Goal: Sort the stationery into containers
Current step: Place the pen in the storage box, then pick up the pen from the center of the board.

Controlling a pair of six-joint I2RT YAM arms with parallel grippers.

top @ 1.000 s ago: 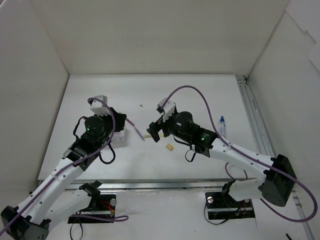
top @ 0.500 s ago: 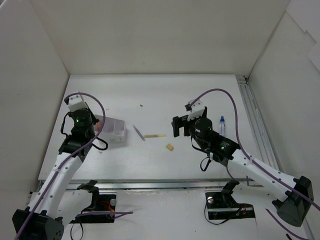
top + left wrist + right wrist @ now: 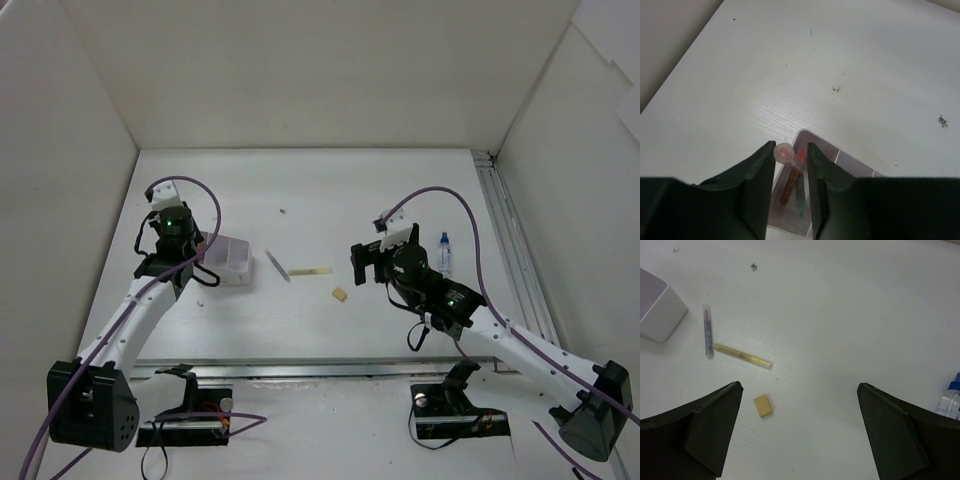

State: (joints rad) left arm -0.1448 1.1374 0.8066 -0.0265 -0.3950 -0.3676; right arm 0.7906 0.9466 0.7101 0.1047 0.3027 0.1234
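L tool (image 3: 790,145), mid-left in top view, has shifted slightly up-right since prev frame; jaws a crack apart, pink-red pen (image 3: 785,152) between them w/ a gap on one side, lower end in white box (image 3: 820,140); R tool (image 3: 799,386) gapes wide, empty; yellow pen (image 3: 742,356) and tan eraser (image 3: 763,405) unmoved on surface (image 3: 850,300).

left claw (image 3: 790,146) slightly parted, right claw (image 3: 800,386) spread wide
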